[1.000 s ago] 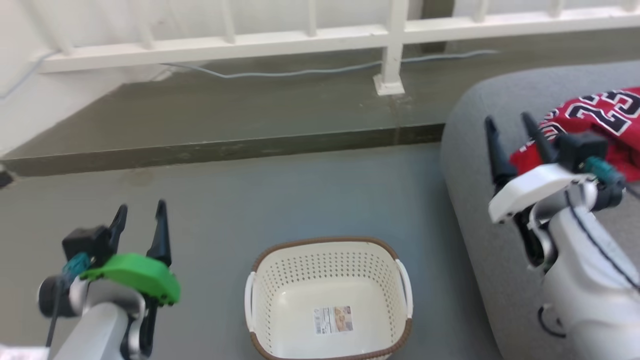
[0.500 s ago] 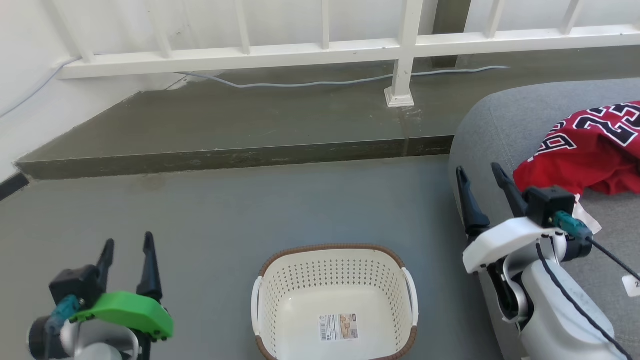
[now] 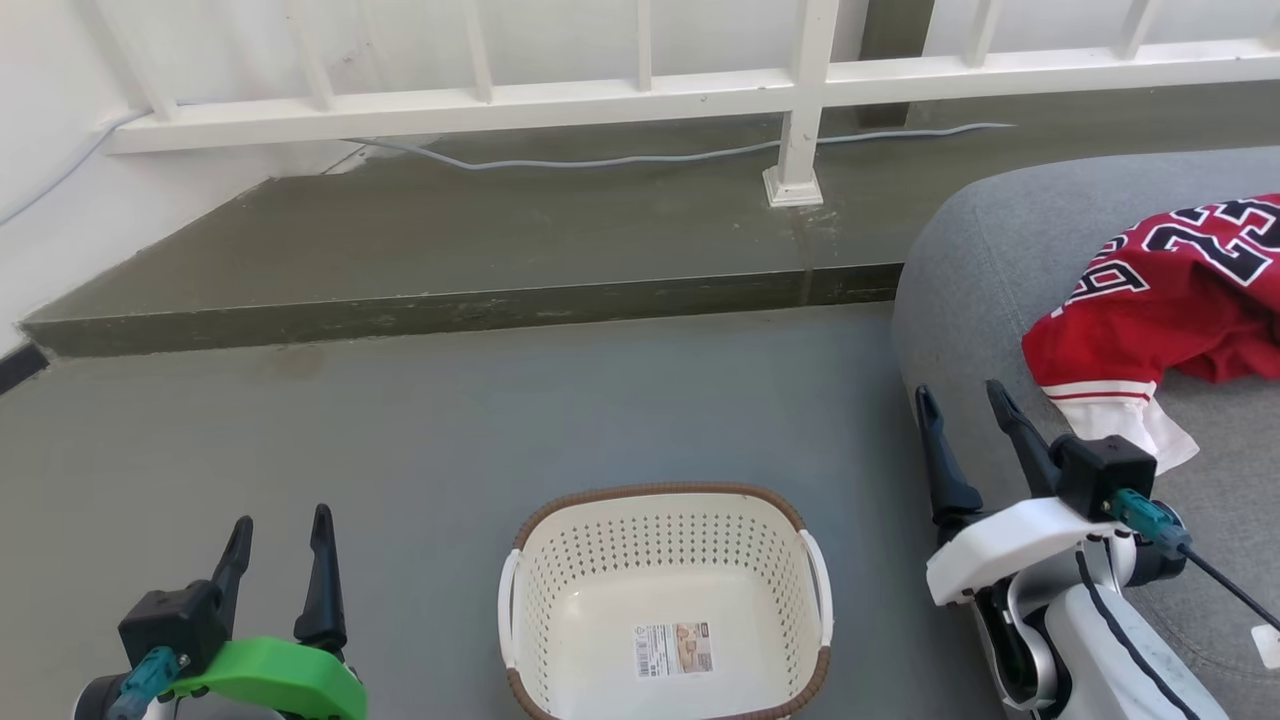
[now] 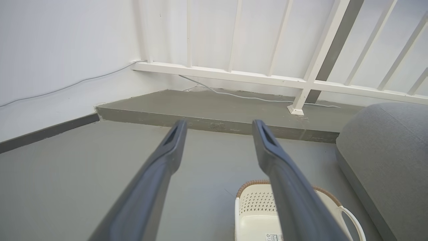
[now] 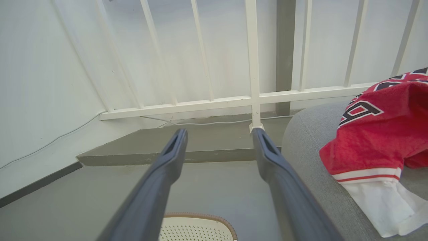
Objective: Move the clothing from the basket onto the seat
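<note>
The basket (image 3: 660, 545) at lower centre is smooth, slightly glossy cream plastic, perforated, with a brown woven-look rim and a paper label (image 3: 672, 648) inside. At right, the seat (image 3: 980, 260) is matt grey woven fabric. The clothing (image 3: 1150, 320) is soft, lightly textured red cloth with white trim. The floor (image 3: 500, 420) looks matt grey.

The floor (image 3: 450, 420) is smooth and grey. At the back it goes up one low step (image 3: 480, 240). A white railing (image 3: 640, 95) with thin bars stands on the step, and a thin grey cable (image 3: 600, 160) lies under it. The wall (image 3: 50, 200) on the left is white, with a dark strip (image 3: 15, 365) at the bottom.
</note>
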